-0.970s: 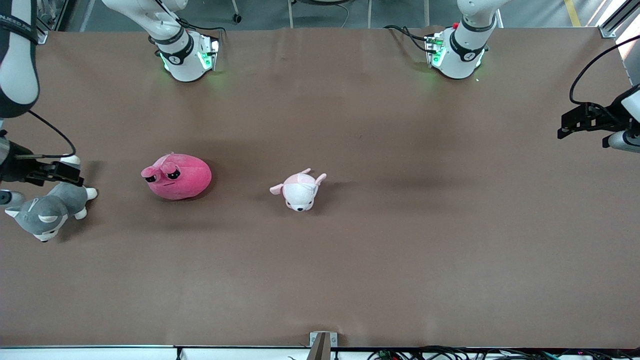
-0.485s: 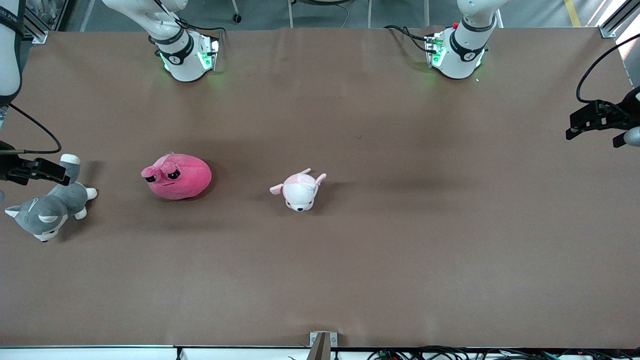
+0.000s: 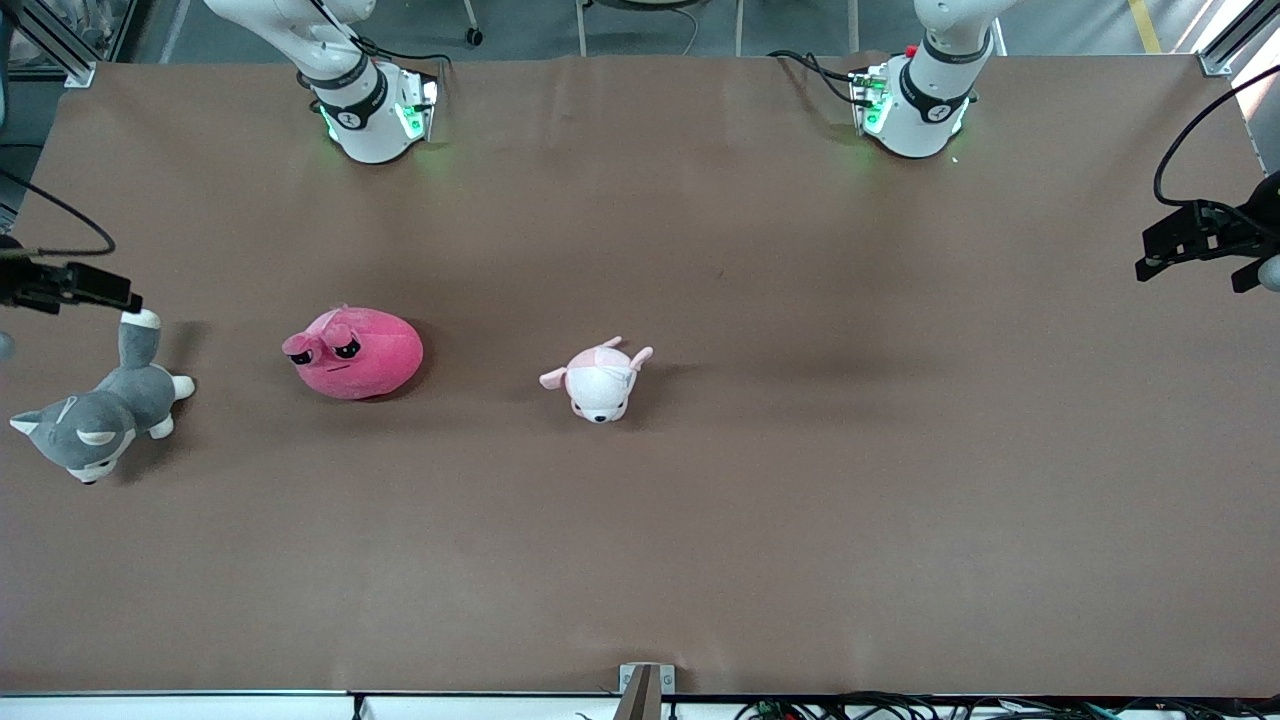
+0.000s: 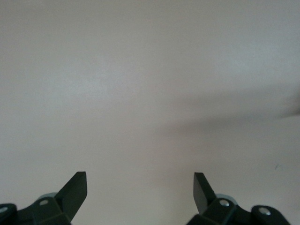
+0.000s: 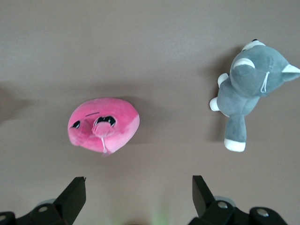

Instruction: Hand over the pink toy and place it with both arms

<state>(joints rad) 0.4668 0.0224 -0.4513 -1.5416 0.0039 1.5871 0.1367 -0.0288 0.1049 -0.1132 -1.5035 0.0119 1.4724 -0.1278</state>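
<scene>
The pink toy (image 3: 355, 352) is a round hot-pink plush that lies on the brown table toward the right arm's end. It also shows in the right wrist view (image 5: 104, 124), its eyes up. My right gripper (image 3: 90, 288) hangs open and empty in the air at the right arm's end of the table, high above the grey dog's tail, well apart from the pink toy. Its fingers (image 5: 75, 194) stand wide apart. My left gripper (image 3: 1195, 240) hangs open and empty over the table's edge at the left arm's end. Its view (image 4: 139, 176) shows only bare table.
A grey-and-white plush dog (image 3: 95, 420) lies at the right arm's end of the table and shows in the right wrist view (image 5: 248, 84). A small pale pink-and-white plush animal (image 3: 600, 380) lies mid-table beside the pink toy. The brown table cover (image 3: 800, 500) is bare elsewhere.
My right gripper has moved off the grey dog's body toward the bases' side of the table, uncovering the dog's tail. My left gripper has drifted a little outward. The toys have not moved.
</scene>
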